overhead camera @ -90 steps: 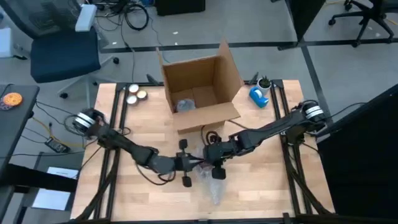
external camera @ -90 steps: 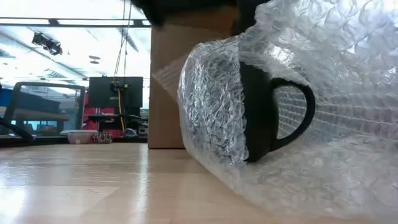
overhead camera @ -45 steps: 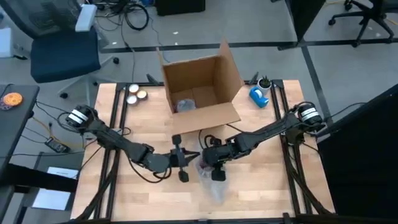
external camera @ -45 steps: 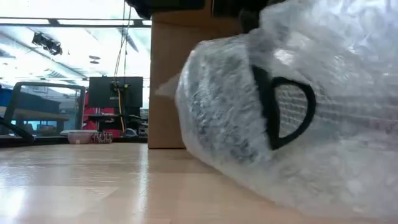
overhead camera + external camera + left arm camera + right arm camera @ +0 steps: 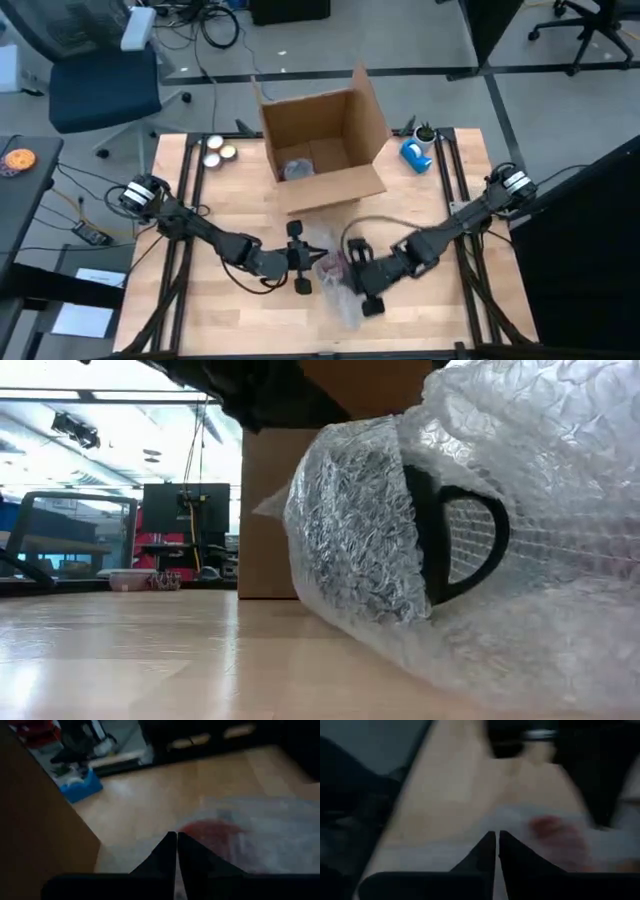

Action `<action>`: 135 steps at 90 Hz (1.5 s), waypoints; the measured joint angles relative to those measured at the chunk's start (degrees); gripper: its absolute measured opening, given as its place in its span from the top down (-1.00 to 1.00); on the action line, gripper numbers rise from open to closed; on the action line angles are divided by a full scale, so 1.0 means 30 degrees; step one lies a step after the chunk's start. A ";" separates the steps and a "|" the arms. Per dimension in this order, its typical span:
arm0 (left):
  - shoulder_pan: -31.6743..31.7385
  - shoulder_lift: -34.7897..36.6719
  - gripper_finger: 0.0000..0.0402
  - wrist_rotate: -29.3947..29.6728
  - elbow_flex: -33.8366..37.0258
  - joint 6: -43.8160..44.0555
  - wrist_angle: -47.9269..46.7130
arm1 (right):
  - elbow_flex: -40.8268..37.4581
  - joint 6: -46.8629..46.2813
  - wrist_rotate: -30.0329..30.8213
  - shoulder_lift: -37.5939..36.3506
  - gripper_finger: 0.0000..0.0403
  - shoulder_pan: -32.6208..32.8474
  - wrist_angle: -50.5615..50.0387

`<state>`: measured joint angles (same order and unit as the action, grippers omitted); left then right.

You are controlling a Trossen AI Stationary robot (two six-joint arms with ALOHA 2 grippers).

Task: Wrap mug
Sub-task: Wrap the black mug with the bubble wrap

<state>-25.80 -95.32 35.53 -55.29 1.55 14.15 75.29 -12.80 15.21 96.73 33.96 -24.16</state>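
The mug [image 5: 440, 550] lies inside a bundle of clear bubble wrap [image 5: 338, 285] near the table's middle. Its dark handle [image 5: 478, 545] shows through the wrap in the low view, and it shows reddish in the left wrist view [image 5: 215, 832] and the right wrist view [image 5: 550, 827]. My left gripper [image 5: 318, 262] is shut at the bundle's left side. At its right, near side, my right gripper [image 5: 345, 275] is shut too. The wrap's loose end [image 5: 346, 310] trails toward the near edge. My left gripper meets the bubble wrap's left edge [image 5: 150, 852], coming level from the table's left. The shut fingers hide whether one layer or several lies between them. The bundle rests on the table. My right gripper meets the wrap on the mug's right, near side [image 5: 470, 847], coming level from the right. The picture is blurred there, so the layers do not show. The wrap rises high on that side [image 5: 540, 420].
An open cardboard box [image 5: 325, 140] stands just beyond the bundle. A blue tape dispenser [image 5: 416, 155] sits at the far right, and three round tins [image 5: 218, 150] at the far left. Bare wood lies toward the near left [image 5: 200, 320].
My right gripper has swung from the far side of the mug toward the near and right edges, staying shut. The wrapped mug tipped over for a moment and has come back to its earlier tilt. My left gripper drew slightly left, then returned.
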 joint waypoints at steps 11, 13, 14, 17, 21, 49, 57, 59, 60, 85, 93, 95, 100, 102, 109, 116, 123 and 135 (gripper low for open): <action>0.0114 0.0005 1.00 -0.1372 -0.1178 0.0563 -0.1904 | -0.0025 -0.0605 0.0122 0.1128 0.90 0.1403 0.0931; 0.0122 0.0005 1.00 -0.1475 -0.1332 0.0634 -0.2145 | -0.0025 -0.0741 0.0234 0.1300 0.87 0.1630 0.1132; 0.0122 0.0005 1.00 -0.1537 -0.1396 0.0655 -0.2213 | -0.0025 -0.0803 0.0290 0.1387 0.86 0.1738 0.1216; 0.0120 0.0005 1.00 -0.1710 -0.1557 0.0707 -0.2306 | -0.0025 -0.0918 0.0396 0.1609 0.81 0.2015 0.1523; 0.0107 0.0005 1.00 -0.1841 -0.1647 0.0799 -0.2341 | -0.0025 -0.1005 0.0537 0.1819 0.75 0.2333 0.2207; 0.0659 -0.0691 1.00 -0.2925 -0.1734 0.3113 -0.2089 | -0.0011 -0.1119 0.2275 0.2228 0.33 0.4309 0.1022; 0.0961 -0.1459 1.00 -0.4328 -0.1741 0.3477 -0.1931 | -0.0277 -0.0538 0.3039 0.3161 0.27 0.4796 0.0583; 0.0996 -0.1646 1.00 -0.4463 -0.1748 0.3537 -0.1951 | -0.0313 -0.0379 0.3342 0.3468 0.26 0.4921 0.0631; 0.1014 -0.1724 1.00 -0.4492 -0.1766 0.3559 -0.2030 | -0.0323 -0.0266 0.3468 0.3618 0.25 0.4973 0.0679; 0.1367 -0.2779 1.00 -0.4773 -0.2353 0.3599 -0.2018 | -0.0125 0.5387 0.8857 0.7665 0.22 0.5551 0.3244; 0.1390 -0.2779 1.00 -0.4830 -0.2353 0.3514 -0.2106 | -0.0040 0.7416 1.0489 0.7821 0.22 0.5557 0.3989; 0.1390 -0.2779 1.00 -0.4835 -0.2353 0.3458 -0.2157 | -0.0008 0.7772 1.0725 0.7800 0.22 0.5553 0.4080; 0.1390 -0.2779 1.00 -0.4858 -0.2332 0.3206 -0.2220 | 0.0012 0.8595 1.1164 0.7720 0.22 0.5538 0.3950; 0.1390 -0.2779 1.00 -0.4885 -0.2331 0.3135 -0.2265 | 0.0012 0.8936 1.1324 0.7708 0.22 0.5523 0.3769; 0.1390 -0.2779 1.00 -0.4907 -0.2338 0.3118 -0.2577 | 0.0010 1.0211 1.1382 0.7612 0.22 0.5469 0.3167; 0.1390 -0.2779 1.00 -0.4947 -0.2317 0.3094 -0.3032 | -0.0003 1.1158 1.1405 0.7254 0.22 0.5487 0.2102; 0.1390 -0.2808 1.00 -0.4961 -0.2308 0.3093 -0.3217 | -0.0003 1.1097 1.1406 0.6696 0.22 0.5622 0.0781; 0.1390 -0.2808 1.00 -0.4961 -0.2288 0.3072 -0.3115 | -0.0003 0.8435 1.0394 0.5678 0.22 0.5710 -0.0109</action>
<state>-21.63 -103.74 20.64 -62.15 10.77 4.80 75.29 12.51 46.39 113.76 51.09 -24.49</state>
